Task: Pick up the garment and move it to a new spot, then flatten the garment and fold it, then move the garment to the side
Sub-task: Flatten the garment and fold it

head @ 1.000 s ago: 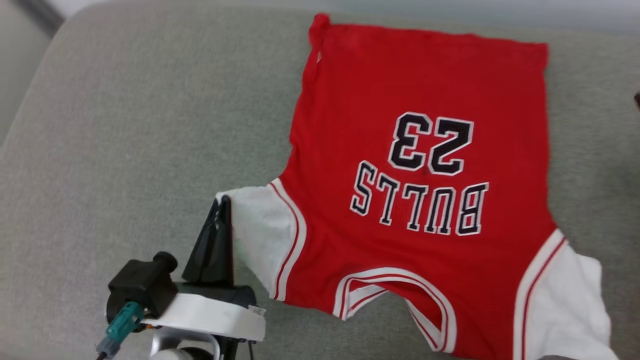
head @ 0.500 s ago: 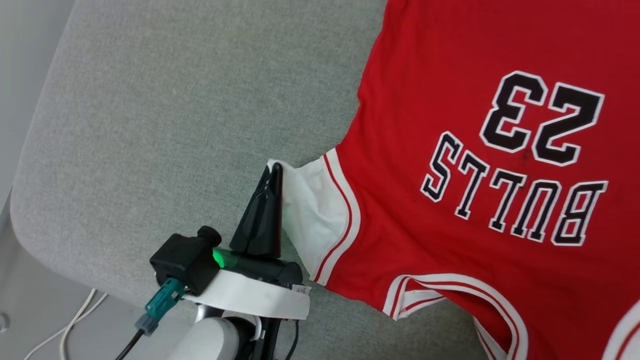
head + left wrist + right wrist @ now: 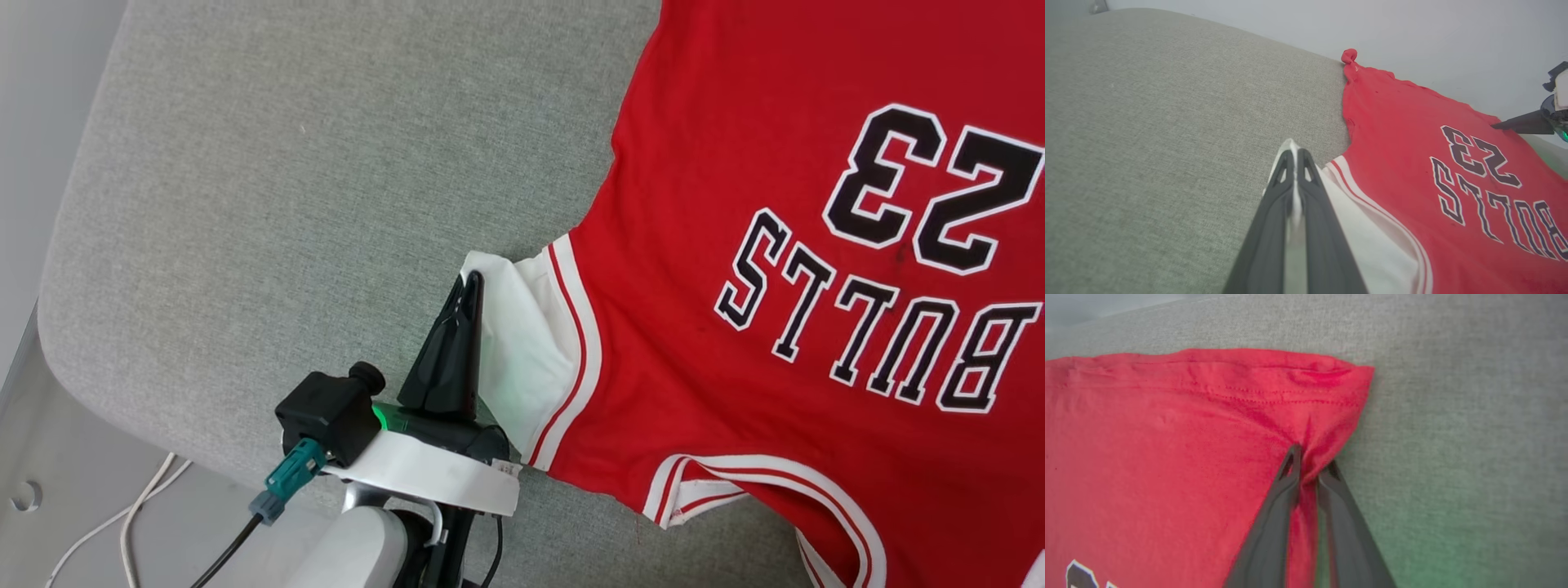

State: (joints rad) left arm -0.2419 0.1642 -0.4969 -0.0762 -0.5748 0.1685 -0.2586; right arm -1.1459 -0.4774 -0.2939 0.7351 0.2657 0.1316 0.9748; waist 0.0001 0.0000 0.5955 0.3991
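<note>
The garment (image 3: 735, 204), a red shirt with white sleeves and a black "BULLS 23" print, lies face up and mostly flat on a grey cushion (image 3: 286, 204). My left gripper (image 3: 472, 282) is shut on the edge of the white sleeve (image 3: 522, 343); the left wrist view shows the white cloth pinched between the fingertips of this left gripper (image 3: 1294, 153). My right gripper (image 3: 1310, 457) pinches a bunched fold of red cloth near the garment's (image 3: 1167, 437) hem corner. The left wrist view also catches the right gripper (image 3: 1494, 126) at the garment's (image 3: 1404, 134) far edge.
The cushion's rounded left and front edges drop to a pale floor with white cables (image 3: 122, 523) at the lower left. Bare grey cushion stretches left of the garment. A pale wall (image 3: 1412, 28) stands behind the cushion.
The head camera has moved, so the garment and my left arm now sit further right in the picture. The left gripper keeps its hold on the sleeve.
</note>
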